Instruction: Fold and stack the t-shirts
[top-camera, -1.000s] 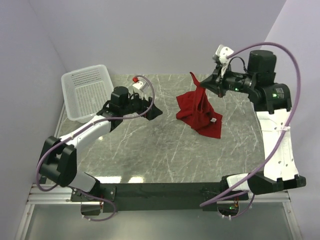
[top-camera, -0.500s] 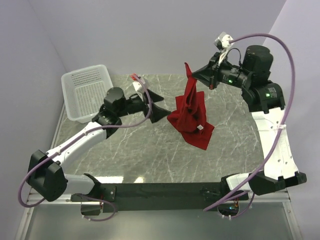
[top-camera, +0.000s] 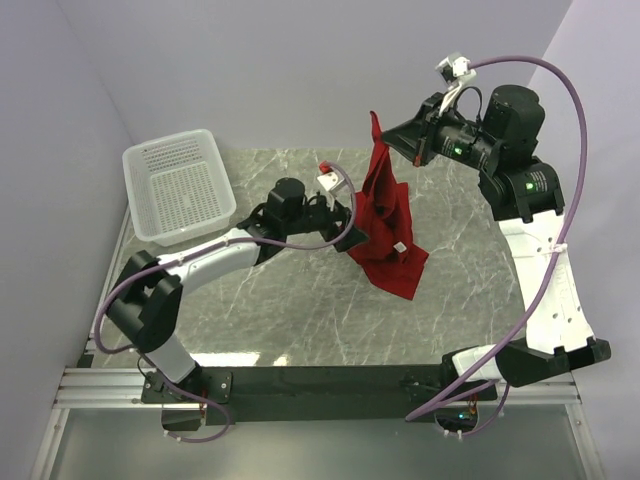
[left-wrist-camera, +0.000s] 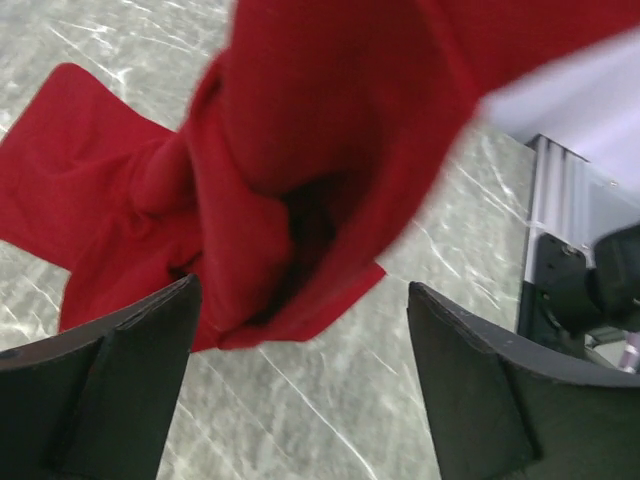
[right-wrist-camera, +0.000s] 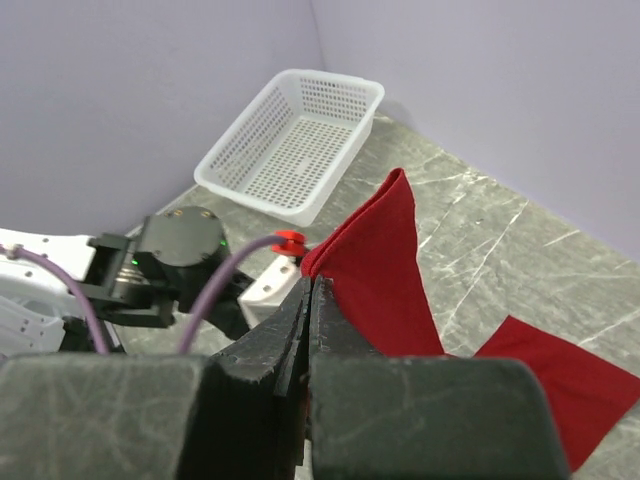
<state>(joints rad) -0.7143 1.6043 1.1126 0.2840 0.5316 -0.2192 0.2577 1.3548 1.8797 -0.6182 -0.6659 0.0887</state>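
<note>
The lower part of the red t-shirt is resting on the marble tabletop, a little to the right of its middle and well apart from the near edge. A small white label is showing on that crumpled lower part. The rest of the cloth is rising from there in a narrow hanging drape toward the far edge.

The left arm is reaching across from the left side, and the left gripper is sitting just beside the hanging cloth with its jaws standing wide apart. In the left wrist view its two dark fingers are framing a bunched fold of the shirt, which is lying between them; whether the fabric is touching either finger I cannot tell.

Farther back and higher, the right gripper is pinching the shirt's top edge, its jaws pressed together on the fabric, as the right wrist view shows.

A white mesh basket is sitting in the far-left corner of the tabletop, well apart from the shirt.
</note>
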